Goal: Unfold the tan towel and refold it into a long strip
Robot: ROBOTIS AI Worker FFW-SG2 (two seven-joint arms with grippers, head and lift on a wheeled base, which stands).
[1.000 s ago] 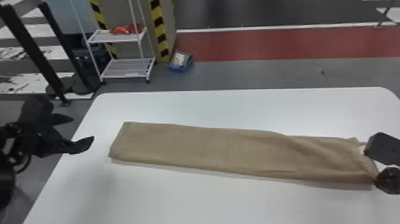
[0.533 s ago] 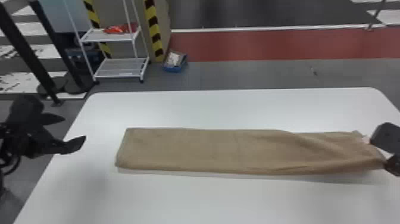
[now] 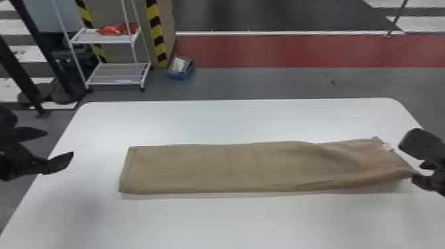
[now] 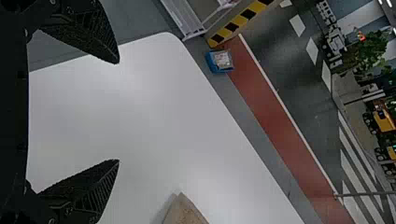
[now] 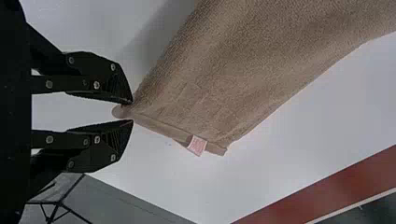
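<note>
The head view is brightly lit, with a pale sheen across the far part of the white table (image 3: 231,122) and a soft grey shadow at its near left. A faint shadow follows the near edge of the tan towel (image 3: 212,169), widening under its right end. The left gripper (image 3: 59,143) and right gripper (image 3: 409,162) look nearly black, with little surface detail. In the left wrist view, 1 whitish patch of glare lies close to the towel, which casts a narrow shadow. The right wrist view shows a broad, soft-edged shadow beside the towel.
</note>
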